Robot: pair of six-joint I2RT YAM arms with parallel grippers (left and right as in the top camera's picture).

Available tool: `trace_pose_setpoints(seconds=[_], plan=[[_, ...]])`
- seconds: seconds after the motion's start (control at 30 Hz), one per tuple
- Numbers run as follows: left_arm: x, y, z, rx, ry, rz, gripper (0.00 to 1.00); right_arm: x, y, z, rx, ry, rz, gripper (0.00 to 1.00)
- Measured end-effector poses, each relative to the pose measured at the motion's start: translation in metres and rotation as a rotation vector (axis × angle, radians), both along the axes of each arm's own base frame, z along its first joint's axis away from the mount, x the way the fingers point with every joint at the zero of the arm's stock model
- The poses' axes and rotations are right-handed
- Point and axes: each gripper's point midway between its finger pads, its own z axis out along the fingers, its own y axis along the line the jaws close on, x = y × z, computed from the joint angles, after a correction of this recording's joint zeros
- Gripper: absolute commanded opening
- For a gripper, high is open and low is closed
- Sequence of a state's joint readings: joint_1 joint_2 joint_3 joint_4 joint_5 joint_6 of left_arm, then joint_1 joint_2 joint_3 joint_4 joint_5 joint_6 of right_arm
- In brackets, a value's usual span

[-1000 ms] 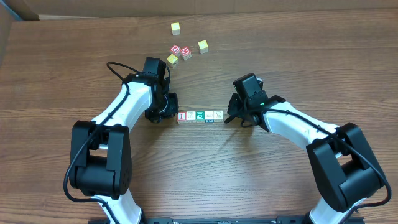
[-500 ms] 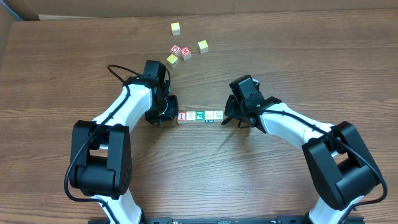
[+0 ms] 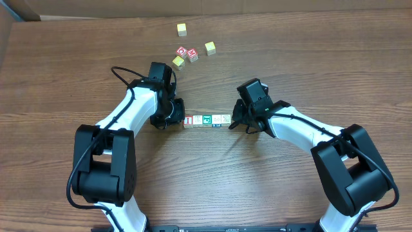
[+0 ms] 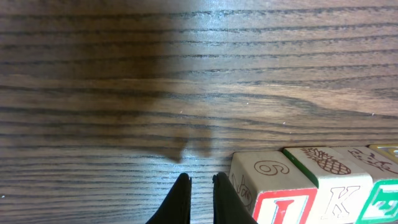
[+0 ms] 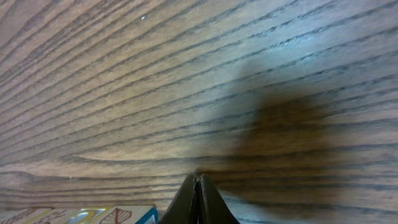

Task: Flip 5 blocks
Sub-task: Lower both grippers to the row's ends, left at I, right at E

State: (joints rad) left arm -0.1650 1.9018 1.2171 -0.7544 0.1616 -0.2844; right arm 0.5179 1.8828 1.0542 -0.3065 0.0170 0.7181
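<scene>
**Closed grippers flank the row**

We find the blocks (image 3: pixel 207 120) in one tight row. The left gripper (image 4: pixel 200 182), nearly pressed together, sits beside the red-lettered end. The right gripper (image 5: pixel 198 182), pressed together and empty, is near the other end, contact unclear. A low push could scatter the row instead of tipping it. Beyond lie loose cubes (image 3: pixel 187 53).

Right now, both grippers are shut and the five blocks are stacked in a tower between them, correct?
Not stacked: the overhead view shows the blocks side by side in a flat row, between the shut left gripper and shut right gripper.
</scene>
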Motion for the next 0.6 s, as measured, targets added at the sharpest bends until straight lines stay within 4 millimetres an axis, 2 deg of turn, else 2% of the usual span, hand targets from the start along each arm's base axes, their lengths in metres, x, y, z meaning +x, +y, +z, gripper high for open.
trace_pose_setpoints(seconds=[0.33, 0.6], plan=[[0.0, 0.0, 0.0, 0.0, 0.0, 0.0, 0.06, -0.001, 0.006, 0.001, 0.018, -0.001, 0.011, 0.04], [0.002, 0.0, 0.0, -0.002, -0.01, 0.0, 0.04, -0.007, 0.023, 0.003, 0.029, -0.013, 0.052, 0.04]])
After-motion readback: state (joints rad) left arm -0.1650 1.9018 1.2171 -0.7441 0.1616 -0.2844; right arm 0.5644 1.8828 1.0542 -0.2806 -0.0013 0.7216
